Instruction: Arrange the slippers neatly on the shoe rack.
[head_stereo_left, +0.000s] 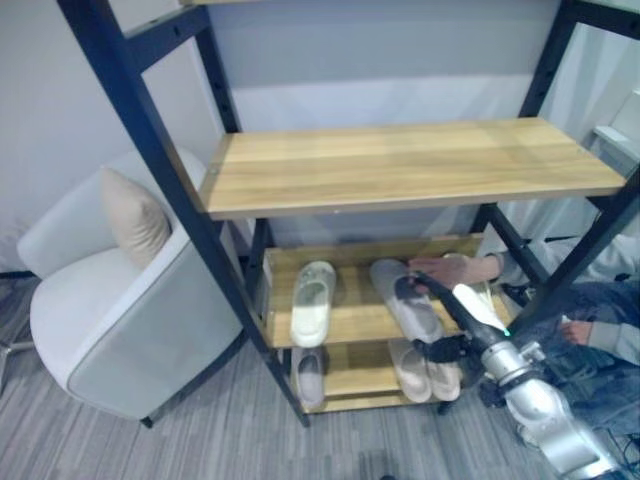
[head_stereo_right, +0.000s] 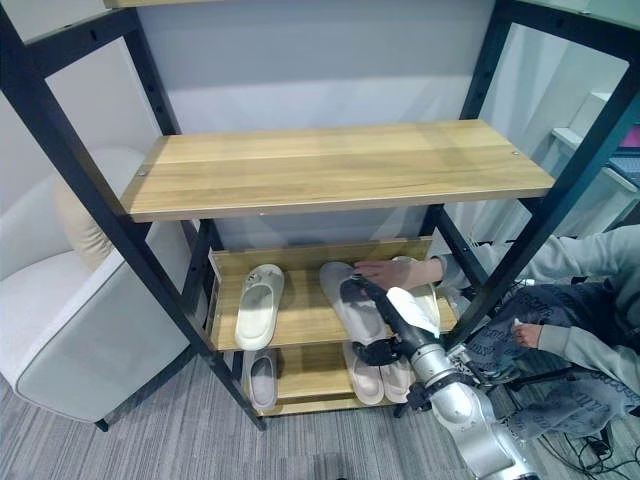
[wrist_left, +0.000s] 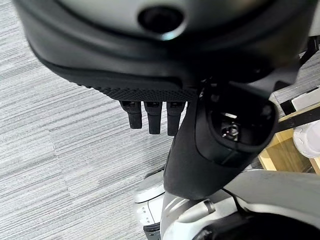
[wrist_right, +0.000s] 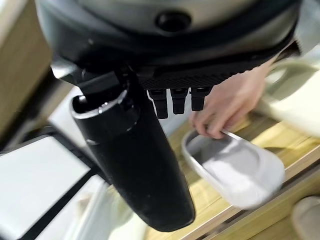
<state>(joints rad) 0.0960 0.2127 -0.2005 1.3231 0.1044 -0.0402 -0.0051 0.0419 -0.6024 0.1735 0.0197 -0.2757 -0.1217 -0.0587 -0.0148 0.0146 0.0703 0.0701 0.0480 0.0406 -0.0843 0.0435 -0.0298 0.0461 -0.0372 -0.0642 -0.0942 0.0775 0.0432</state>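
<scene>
The shoe rack (head_stereo_right: 330, 170) has 3 wooden shelves in view, beside 1 white armchair (head_stereo_left: 120, 320) holding 1 beige cushion (head_stereo_left: 135, 215). I count 3 slippers on the middle shelf: a white slipper (head_stereo_right: 258, 305) at left, a grey slipper (head_stereo_right: 345, 300) under my right hand (head_stereo_right: 375, 300), whose fingers are straight, and 1 behind a person's hand (head_stereo_right: 385, 270). 3 more slippers (head_stereo_right: 375, 378) lie below. My left hand (wrist_left: 152, 117) hangs relaxed over carpet (wrist_left: 60, 150).

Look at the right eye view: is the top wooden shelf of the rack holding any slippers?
No. The top shelf is bare wood; the slippers sit on the lower shelves.
</scene>
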